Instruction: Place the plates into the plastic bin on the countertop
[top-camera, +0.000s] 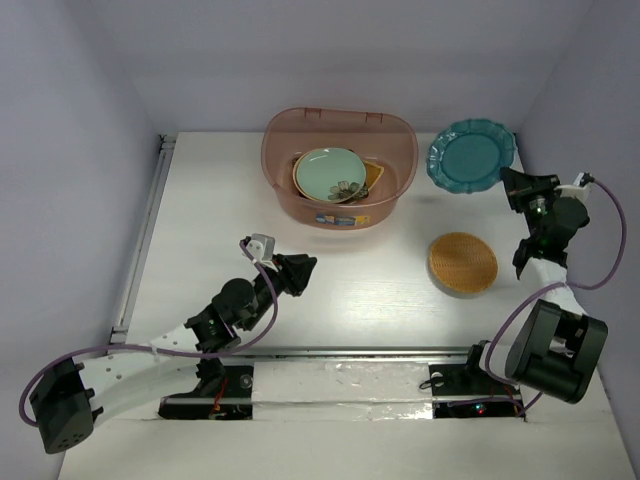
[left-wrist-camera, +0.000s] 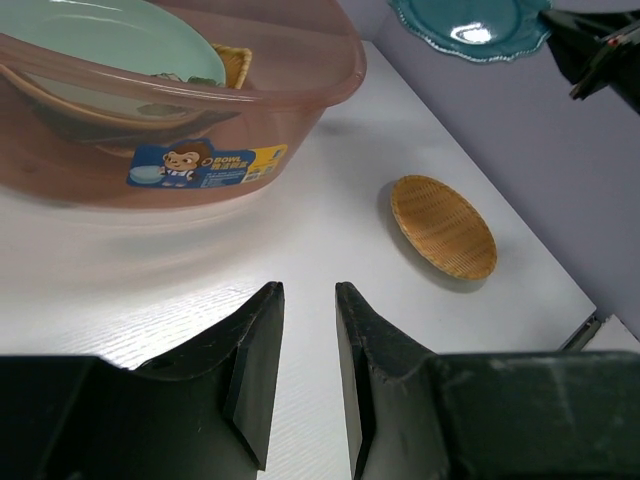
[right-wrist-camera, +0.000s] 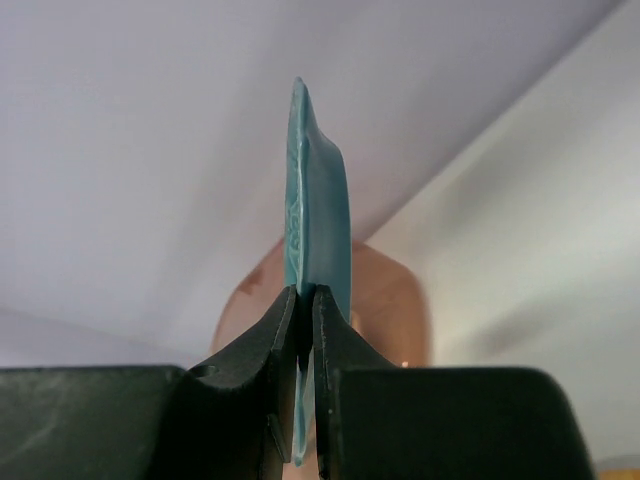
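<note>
Glossy teal scalloped plate hangs edge-pinched in the right fingers over the counter's far right corner, woven round plate lying nearer, bin mid far edge, left fingers parted, empty.

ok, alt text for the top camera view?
The right gripper holds the teal plate by its rim, up in the air right of the bin, which holds the mint plate on top of others. A woven round plate lies on the table, and the left gripper is open and empty before the bin.
</note>
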